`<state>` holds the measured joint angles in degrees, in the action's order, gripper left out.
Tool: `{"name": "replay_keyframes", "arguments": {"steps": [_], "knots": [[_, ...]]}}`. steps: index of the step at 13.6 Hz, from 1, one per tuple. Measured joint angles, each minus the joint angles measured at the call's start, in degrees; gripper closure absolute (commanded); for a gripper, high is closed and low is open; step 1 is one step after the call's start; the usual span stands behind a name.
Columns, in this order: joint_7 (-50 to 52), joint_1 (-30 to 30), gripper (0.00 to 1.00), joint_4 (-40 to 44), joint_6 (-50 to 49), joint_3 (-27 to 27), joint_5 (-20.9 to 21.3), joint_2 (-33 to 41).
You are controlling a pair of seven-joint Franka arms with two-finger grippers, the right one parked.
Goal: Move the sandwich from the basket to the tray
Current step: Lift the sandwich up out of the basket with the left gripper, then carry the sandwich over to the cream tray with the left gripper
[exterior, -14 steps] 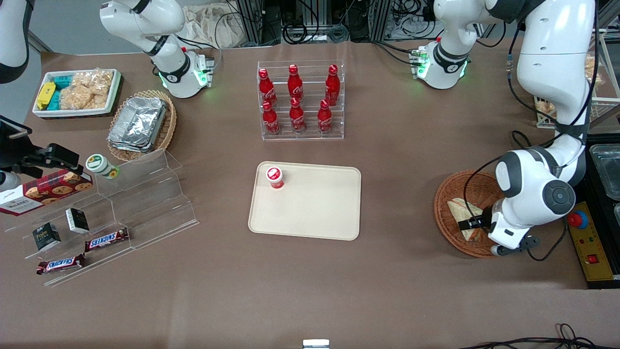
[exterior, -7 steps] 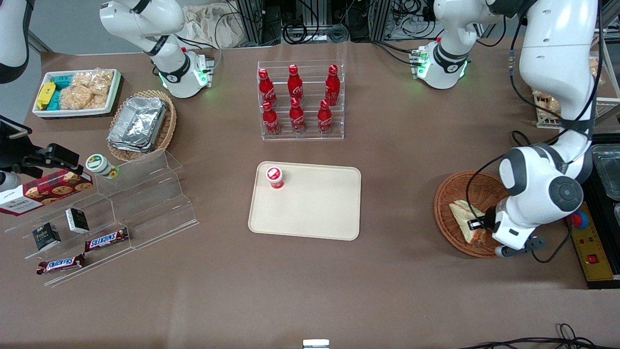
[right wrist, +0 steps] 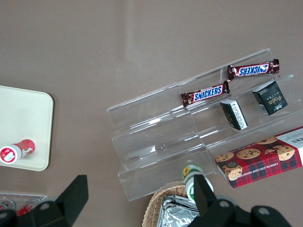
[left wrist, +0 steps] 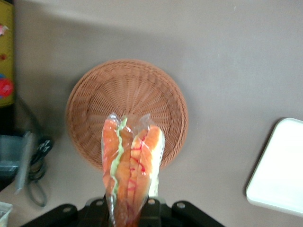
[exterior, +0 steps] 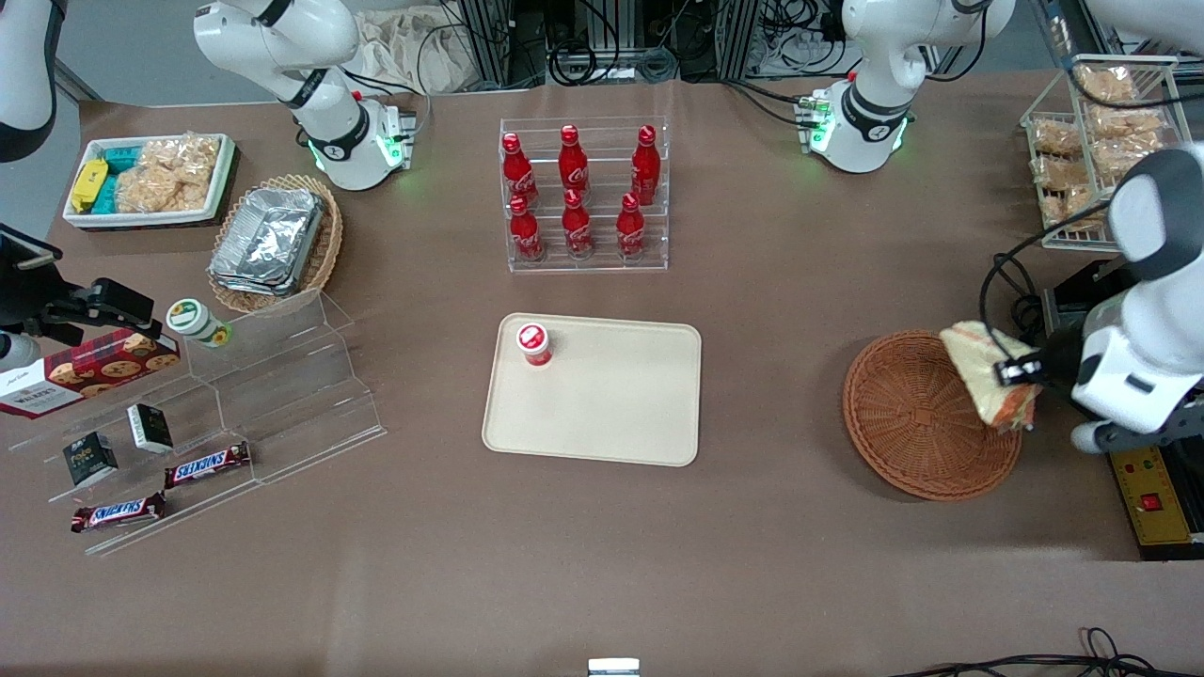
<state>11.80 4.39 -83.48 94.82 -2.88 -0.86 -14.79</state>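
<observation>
Front view shows my pincer point(exterior: 1014, 374) pinching the sandwich point(exterior: 988, 381) and holding it in the air above the basket point(exterior: 917, 418) rim, on the side toward the working arm's end of the desk point(exterior: 800, 282). From the wrist cam the sandwich point(left wrist: 130, 170) hangs with its orange filling edge facing the camera, and the basket point(left wrist: 125, 101) underneath looks empty. I reckon it's held that high so the wrap clears the wicker rim before the swing over to the tray point(exterior: 602, 414).

That tray sits well apart from the basket, toward the middle of the desk, flat and cream with a low rim. A red-capped bottle point(exterior: 533, 343) stands in one corner of it, so I'd aim for the open stretch nearer the basket.

The desk is covered in plain brown, with a rack of red bottles point(exterior: 583, 193) farther from the front camera than the tray, and cables trail along the edge.
</observation>
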Motion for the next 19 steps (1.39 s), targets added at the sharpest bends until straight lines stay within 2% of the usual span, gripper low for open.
{"name": "replay_keyframes", "arguments": {"steps": [3,5,10,13,16,19], "knots": [[1.3,3.2,0.87,6.4,-11.5,0.6,1.8,2.1],[6.4,6.9,0.87,8.1,-15.1,0.8,1.8,3.6],[29.4,23.5,0.86,7.7,-15.4,1.4,1.7,3.3],[38.2,29.2,0.86,7.1,-8.6,1.4,0.4,-2.2],[44.4,30.5,0.86,6.7,0.9,1.4,-2.4,-9.9],[46.2,31.4,0.84,6.4,10.1,1.3,-3.1,-17.6]]}}
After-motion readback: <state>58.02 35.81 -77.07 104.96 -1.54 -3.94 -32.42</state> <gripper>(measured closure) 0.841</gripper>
